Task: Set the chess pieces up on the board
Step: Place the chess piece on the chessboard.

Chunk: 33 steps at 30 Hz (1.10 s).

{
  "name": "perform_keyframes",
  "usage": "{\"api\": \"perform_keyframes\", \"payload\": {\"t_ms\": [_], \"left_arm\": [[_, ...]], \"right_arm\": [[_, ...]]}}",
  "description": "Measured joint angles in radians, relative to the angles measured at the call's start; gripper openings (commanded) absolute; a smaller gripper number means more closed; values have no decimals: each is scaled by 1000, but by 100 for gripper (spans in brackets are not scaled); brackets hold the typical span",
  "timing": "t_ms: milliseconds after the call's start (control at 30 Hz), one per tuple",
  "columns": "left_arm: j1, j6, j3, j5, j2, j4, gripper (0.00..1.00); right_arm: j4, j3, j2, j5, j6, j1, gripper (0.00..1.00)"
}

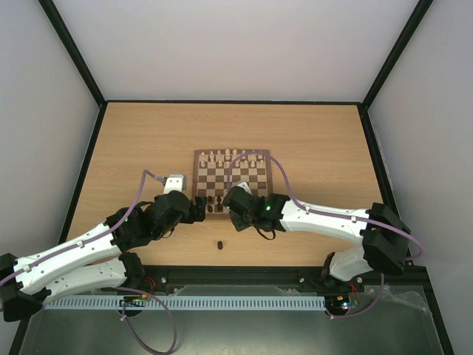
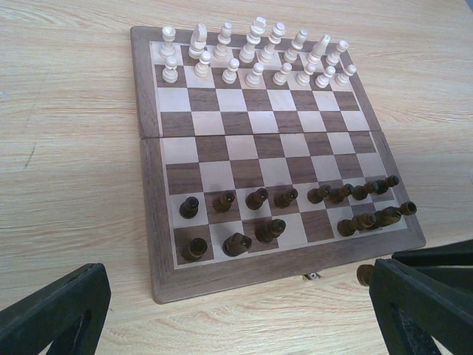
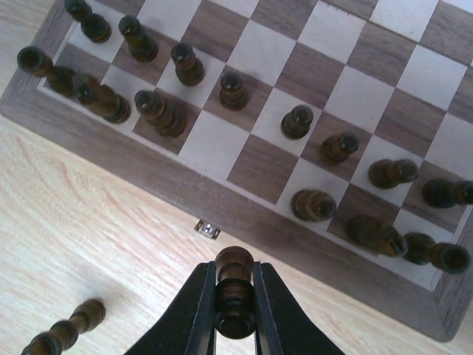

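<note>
The board (image 1: 231, 159) lies mid-table, and my two grippers meet at its near edge. Several dark chess pieces (image 2: 255, 198) stand on its two near rows, some leaning. My right gripper (image 3: 234, 270) hovers just off the board's near border (image 3: 244, 214), shut on one dark chess piece (image 3: 234, 292) held between its fingers. Another dark piece (image 3: 70, 333) stands upright on the table, also seen as the loose piece (image 1: 220, 243) in the top view. My left gripper (image 2: 238, 296) stands open over the table before the board's near left corner, nothing between its fingers (image 2: 55, 310).
Cream-white pieces (image 2: 255, 55) fill the board's two far rows. A small metal clasp (image 3: 208, 229) sits on the board's near side. Black frame rails (image 1: 81, 177) edge the wooden table. Both arms crowd the board's near edge.
</note>
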Motion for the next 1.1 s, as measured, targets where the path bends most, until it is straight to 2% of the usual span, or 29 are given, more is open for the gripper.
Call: {"api": "perform_keyframes", "payload": {"t_ms": [567, 1100], "left_arm": [[0, 0, 0, 0, -8, 0, 99], [0, 0, 0, 0, -8, 0, 99]], "right_arm": [[7, 89, 174, -47, -63, -94, 11], [32, 109, 217, -67, -90, -129, 11]]}}
